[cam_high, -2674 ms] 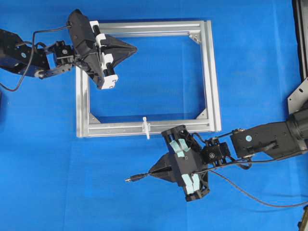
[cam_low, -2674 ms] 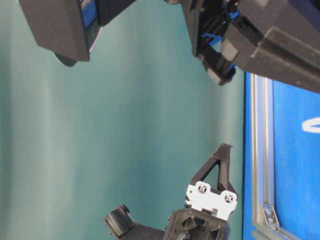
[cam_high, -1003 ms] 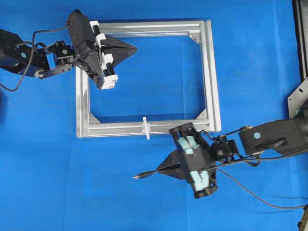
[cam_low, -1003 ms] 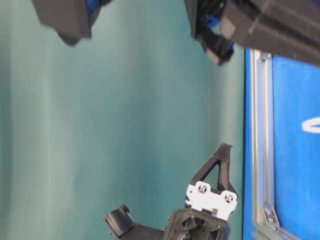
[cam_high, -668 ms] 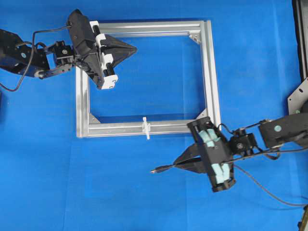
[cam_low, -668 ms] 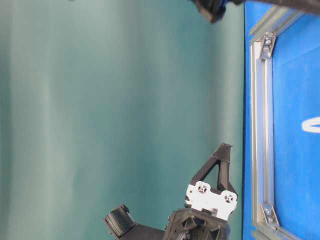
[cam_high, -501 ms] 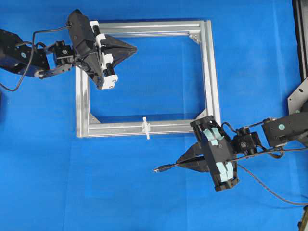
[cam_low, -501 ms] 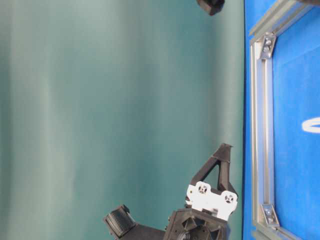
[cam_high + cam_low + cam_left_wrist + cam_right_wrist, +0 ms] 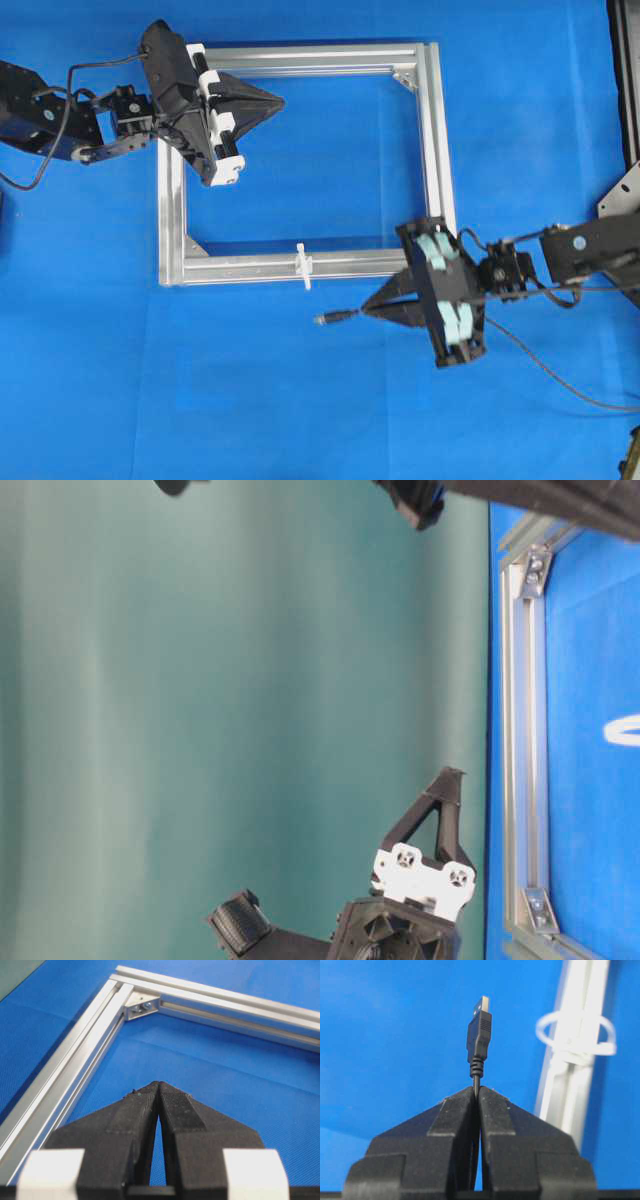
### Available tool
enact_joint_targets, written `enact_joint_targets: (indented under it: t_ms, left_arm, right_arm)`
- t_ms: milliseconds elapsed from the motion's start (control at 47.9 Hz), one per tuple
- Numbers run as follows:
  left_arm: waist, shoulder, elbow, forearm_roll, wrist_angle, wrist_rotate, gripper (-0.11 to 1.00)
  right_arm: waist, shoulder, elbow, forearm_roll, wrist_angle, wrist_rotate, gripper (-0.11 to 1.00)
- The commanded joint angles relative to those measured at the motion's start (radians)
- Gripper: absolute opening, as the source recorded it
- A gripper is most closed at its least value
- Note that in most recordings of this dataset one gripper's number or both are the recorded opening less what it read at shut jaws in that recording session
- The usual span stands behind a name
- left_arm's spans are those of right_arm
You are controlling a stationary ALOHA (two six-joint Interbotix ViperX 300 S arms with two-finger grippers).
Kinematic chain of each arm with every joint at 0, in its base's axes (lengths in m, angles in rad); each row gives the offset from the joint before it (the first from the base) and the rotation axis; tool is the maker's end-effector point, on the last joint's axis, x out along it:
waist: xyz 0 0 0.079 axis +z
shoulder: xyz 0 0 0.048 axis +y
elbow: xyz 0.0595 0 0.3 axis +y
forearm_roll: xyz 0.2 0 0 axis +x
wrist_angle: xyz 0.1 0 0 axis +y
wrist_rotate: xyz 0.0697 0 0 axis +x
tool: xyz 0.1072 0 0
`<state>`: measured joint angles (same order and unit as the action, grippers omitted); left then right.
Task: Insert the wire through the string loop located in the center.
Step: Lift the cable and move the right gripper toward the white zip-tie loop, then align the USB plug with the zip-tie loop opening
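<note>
Right claw clamped on the wire; left claw closed, empty

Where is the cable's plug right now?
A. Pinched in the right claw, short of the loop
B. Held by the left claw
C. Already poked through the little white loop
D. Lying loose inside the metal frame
A: the right gripper pinches the wire beside the string loop, not through it.

You have a flat blue cloth-covered table with a rectangular silver aluminium frame lying directly on it.
</note>
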<state>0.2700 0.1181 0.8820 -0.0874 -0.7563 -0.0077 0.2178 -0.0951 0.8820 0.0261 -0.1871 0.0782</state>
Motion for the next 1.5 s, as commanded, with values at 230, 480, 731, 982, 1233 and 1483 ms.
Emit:
enact_joint_targets:
  t_ms: [230, 480, 731, 982, 1233, 1483]
  left_arm:
    - [-0.003, -0.035, -0.003, 0.003, -0.005, 0.002, 0.0]
    - [-0.002, -0.035, -0.005, 0.003, -0.005, 0.002, 0.0]
    - [-0.002, -0.035, -0.003, 0.003, -0.005, 0.002, 0.0]
    - [-0.002, -0.035, -0.003, 0.003, -0.005, 0.002, 0.0]
    - [-0.002, -0.035, -0.005, 0.003, -0.005, 0.002, 0.0]
    - [-0.002, -0.035, -0.003, 0.003, -0.005, 0.002, 0.0]
  right_arm:
    - [-0.084, -0.021, 0.006, -0.003, -0.018, -0.002, -0.03]
    - [-0.112, -0.021, 0.015, -0.003, -0.035, -0.003, -0.03]
    - [-0.112, -0.021, 0.018, -0.003, -0.035, -0.003, -0.03]
    - [-0.112, -0.021, 0.02, -0.003, -0.035, -0.003, -0.03]
    - [-0.112, -0.021, 0.021, -0.003, -0.035, -0.003, -0.03]
    - [-0.112, -0.021, 0.021, -0.003, -0.037, -0.003, -0.03]
